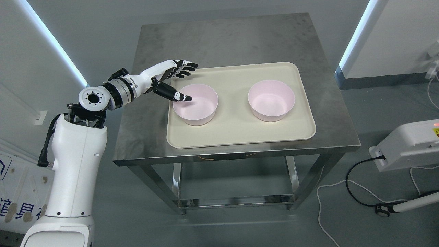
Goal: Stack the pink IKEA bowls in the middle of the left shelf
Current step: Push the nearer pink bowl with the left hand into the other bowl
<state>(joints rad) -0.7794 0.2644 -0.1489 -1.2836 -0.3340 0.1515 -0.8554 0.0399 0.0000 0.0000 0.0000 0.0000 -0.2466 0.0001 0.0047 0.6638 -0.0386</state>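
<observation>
Two pink bowls stand apart on a cream tray (240, 132) on the steel table. The left bowl (199, 108) is near the tray's left edge, the right bowl (271, 100) toward the tray's right. My left hand (187, 82) reaches in from the left and is open over the left bowl's far-left rim. Its thumb tip hangs over the bowl's inside, and its other fingers (185, 68) are spread above the tray's back left corner. It holds nothing. My right arm does not show.
The steel table (144, 137) has bare surface behind and to the left of the tray. A white device (408, 144) with cables on the floor stands at the right. Walls with light strips close in at both back corners.
</observation>
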